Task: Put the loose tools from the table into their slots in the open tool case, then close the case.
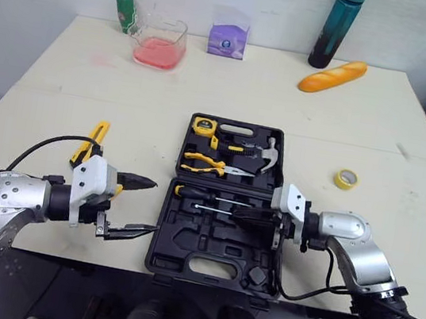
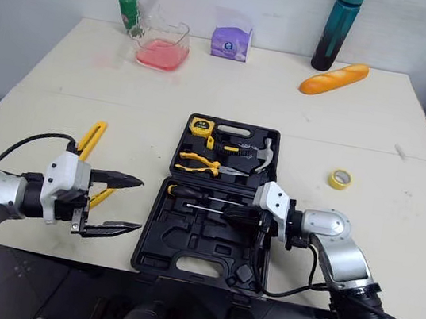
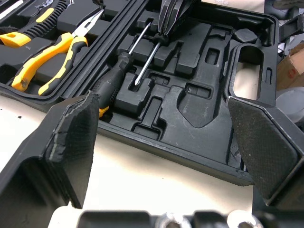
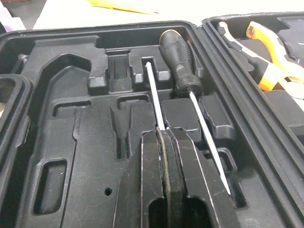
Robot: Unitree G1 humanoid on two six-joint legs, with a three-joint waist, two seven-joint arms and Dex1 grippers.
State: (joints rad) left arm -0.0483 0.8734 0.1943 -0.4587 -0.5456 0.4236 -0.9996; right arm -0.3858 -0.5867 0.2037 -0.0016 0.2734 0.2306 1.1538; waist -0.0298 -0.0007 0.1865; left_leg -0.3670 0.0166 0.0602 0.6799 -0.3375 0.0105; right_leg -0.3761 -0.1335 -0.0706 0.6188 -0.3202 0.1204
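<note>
The black tool case (image 1: 213, 268) lies open at the table's front middle. Its far half holds a tape measure (image 1: 204, 125), yellow-handled pliers (image 1: 204, 162) and a hammer (image 1: 269, 158). One black-handled screwdriver (image 4: 178, 66) rests in a slot of the near half. My right gripper (image 1: 246, 219) is over that half, shut on a second screwdriver whose thin shaft (image 4: 154, 95) points into the neighbouring slot; its handle is hidden. My left gripper (image 1: 153, 208) hangs open just left of the case, its pads (image 3: 71, 142) empty. A yellow tool (image 1: 91, 141) lies loose on the table further left.
A yellow tape roll (image 1: 346, 178) lies right of the case. Along the far edge stand a green bottle (image 1: 125, 12), a clear container of pink stuff (image 1: 160, 43), a purple box (image 1: 228, 40), a dark bottle (image 1: 337, 26) and a bread loaf (image 1: 332, 76).
</note>
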